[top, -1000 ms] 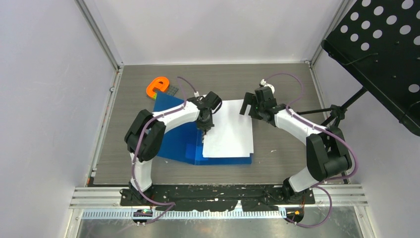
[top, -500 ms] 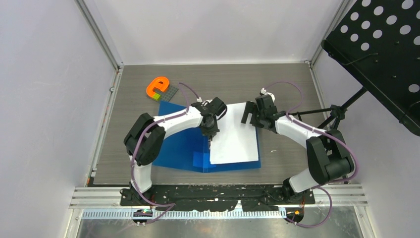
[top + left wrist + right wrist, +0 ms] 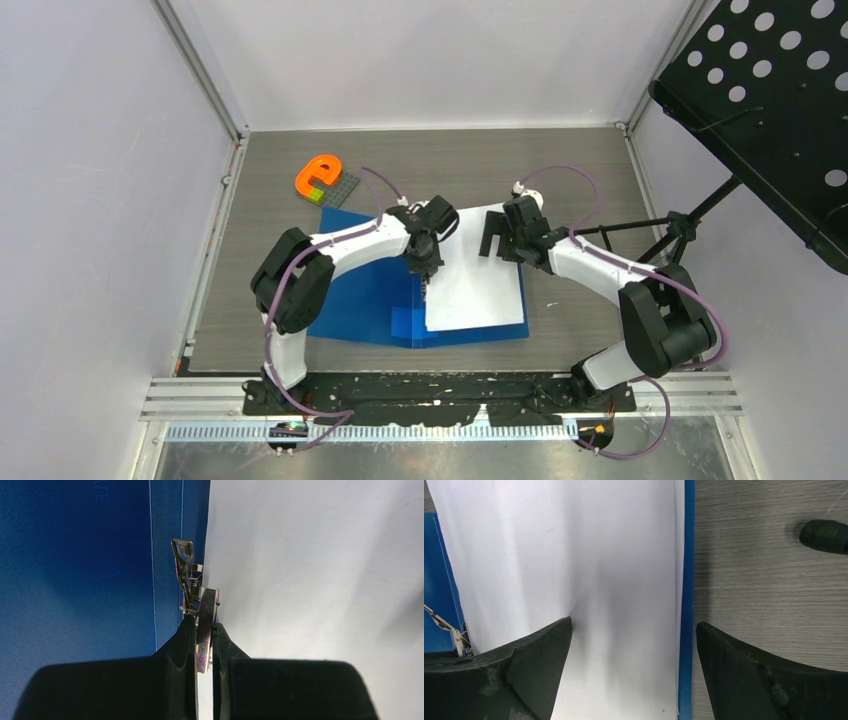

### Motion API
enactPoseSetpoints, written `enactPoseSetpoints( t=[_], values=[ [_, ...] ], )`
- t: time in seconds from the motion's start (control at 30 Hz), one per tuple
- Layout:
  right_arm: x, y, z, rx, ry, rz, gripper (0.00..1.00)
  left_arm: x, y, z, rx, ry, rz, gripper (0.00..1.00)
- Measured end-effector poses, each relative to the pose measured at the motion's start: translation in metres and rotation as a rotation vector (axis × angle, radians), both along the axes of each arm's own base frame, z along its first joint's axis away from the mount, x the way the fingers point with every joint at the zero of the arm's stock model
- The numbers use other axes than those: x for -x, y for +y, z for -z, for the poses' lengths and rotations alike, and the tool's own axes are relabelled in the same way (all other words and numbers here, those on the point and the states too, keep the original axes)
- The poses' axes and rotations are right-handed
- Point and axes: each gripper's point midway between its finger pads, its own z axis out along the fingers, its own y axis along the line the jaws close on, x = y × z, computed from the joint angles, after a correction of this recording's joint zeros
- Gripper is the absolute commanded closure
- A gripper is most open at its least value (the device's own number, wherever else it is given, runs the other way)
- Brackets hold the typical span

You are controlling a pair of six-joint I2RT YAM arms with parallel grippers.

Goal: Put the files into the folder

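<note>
The blue folder (image 3: 365, 290) lies open on the table. The white files (image 3: 476, 285) lie on its right half, also seen in the left wrist view (image 3: 310, 570) and right wrist view (image 3: 574, 555). My left gripper (image 3: 427, 268) is shut on the lever of the folder's metal clip (image 3: 205, 625) at the spine, by the files' left edge. My right gripper (image 3: 498, 235) is open over the far end of the files; its fingers (image 3: 529, 665) straddle the sheet and the folder's right edge (image 3: 688, 580).
An orange letter-shaped block (image 3: 318, 172) and a small grey plate (image 3: 345, 185) lie at the back left. A black perforated stand (image 3: 770, 90) leans in from the right; its foot (image 3: 824, 535) rests on the table beside the folder.
Folder and files slid right and toward the front, then settled. My left gripper moved with the clip. My right gripper shifted toward the front over the files' far end.
</note>
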Motion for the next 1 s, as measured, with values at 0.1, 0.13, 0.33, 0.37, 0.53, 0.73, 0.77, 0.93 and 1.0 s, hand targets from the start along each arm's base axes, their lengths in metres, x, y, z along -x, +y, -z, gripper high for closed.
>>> enactPoseSetpoints(
  t=[0.1, 0.13, 0.33, 0.37, 0.53, 0.73, 0.77, 0.93, 1.0],
  values=[
    [-0.003, -0.006, -0.003, 0.017, -0.002, 0.008, 0.02, -0.001, 0.000, -0.001, -0.003, 0.000, 0.006, 0.79],
    [-0.004, -0.007, -0.005, 0.019, -0.005, 0.010, 0.02, -0.001, -0.001, -0.001, -0.003, 0.000, 0.010, 0.73],
    [-0.018, -0.015, -0.031, 0.027, -0.047, 0.032, 0.02, -0.004, -0.004, -0.008, -0.002, -0.014, 0.035, 0.54],
    [-0.021, -0.016, -0.035, 0.028, -0.056, 0.034, 0.02, -0.005, -0.004, -0.011, -0.003, -0.017, 0.043, 0.53],
    [-0.035, -0.015, -0.059, 0.039, -0.099, 0.042, 0.02, -0.012, -0.009, -0.026, 0.006, -0.050, 0.070, 0.47],
    [-0.066, -0.002, -0.063, 0.055, -0.094, 0.016, 0.08, 0.001, 0.000, -0.055, 0.056, -0.092, 0.099, 0.59],
    [-0.075, 0.003, -0.062, 0.055, -0.093, 0.007, 0.10, 0.006, 0.004, -0.057, 0.063, -0.096, 0.102, 0.64],
    [-0.120, 0.028, -0.052, 0.049, -0.085, -0.036, 0.22, 0.046, 0.023, -0.046, 0.081, -0.063, 0.126, 0.87],
    [-0.133, 0.036, -0.045, 0.047, -0.081, -0.051, 0.24, 0.062, 0.027, -0.033, 0.076, -0.028, 0.138, 0.95]
  ],
)
